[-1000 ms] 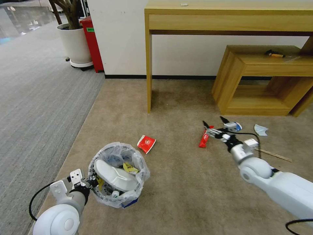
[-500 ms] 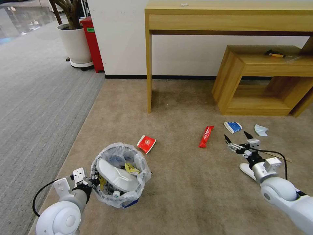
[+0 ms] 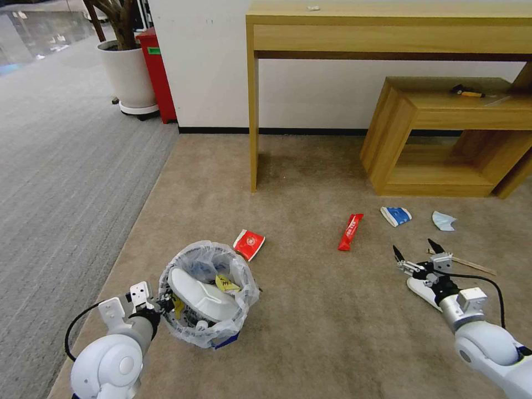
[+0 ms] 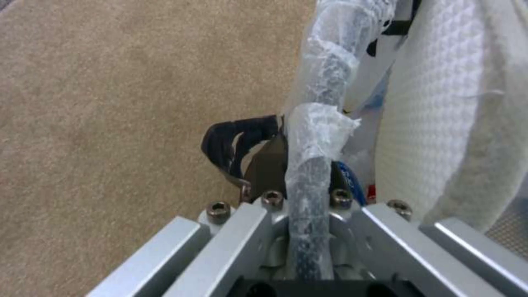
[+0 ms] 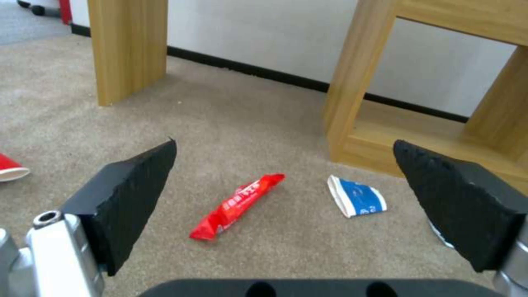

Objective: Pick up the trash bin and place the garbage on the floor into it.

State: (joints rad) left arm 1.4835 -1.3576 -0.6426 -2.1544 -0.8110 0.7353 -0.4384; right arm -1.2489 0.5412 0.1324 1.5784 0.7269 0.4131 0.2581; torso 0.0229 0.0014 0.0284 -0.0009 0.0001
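My left gripper (image 3: pixel 162 303) is pinched onto the lined rim of the trash bin (image 3: pixel 208 293), holding it over the beige carpet (image 3: pixel 310 321) at my left side; one white slipper (image 3: pixel 202 295) lies in the bag already; my right gripper (image 3: pixel 420 258) hangs with its fingers spread wide above the second white slipper (image 3: pixel 419 289), low on my right; I judge this the collecting stage, part done; a red stick wrapper (image 3: pixel 350 231), a blue-white packet (image 3: pixel 395 215), a pale mask (image 3: pixel 444 220), a wooden stick (image 3: pixel 471 264) and a red pouch (image 3: pixel 249 244) by the bin wait on the floor; next I need to tilt that gripper down and line it up, then lower it to straddle that slipper's edge.
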